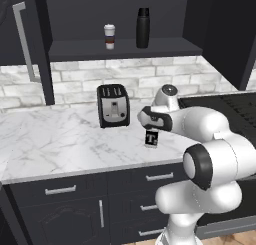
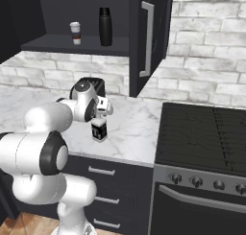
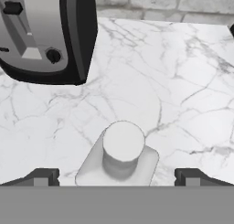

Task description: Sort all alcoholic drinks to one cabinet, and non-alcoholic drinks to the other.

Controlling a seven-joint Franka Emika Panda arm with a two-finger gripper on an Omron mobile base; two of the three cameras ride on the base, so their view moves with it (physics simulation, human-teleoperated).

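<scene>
A squat pale bottle (image 1: 151, 138) with a black label and a white letter stands on the marble counter (image 1: 55, 139), in front of and to the right of the toaster. My gripper (image 3: 116, 176) hangs open straight above it. In the hand view, the bottle's round cap (image 3: 123, 143) lies between the two spread fingertips (image 3: 42, 176), which are clear of it. The bottle (image 2: 99, 129) sits just below my hand in the right base view. On the shelf of the open dark cabinet (image 1: 125, 49) stand a white coffee cup (image 1: 109, 36) with a brown band and a tall black flask (image 1: 143, 28).
A black-and-silver toaster (image 1: 113, 105) stands behind the bottle by the brick wall. The cabinet's open door (image 2: 149, 37) with a silver bar handle juts out over the counter. A black stove (image 2: 206, 133) adjoins the counter on the right. Low drawers (image 1: 60, 190) run below.
</scene>
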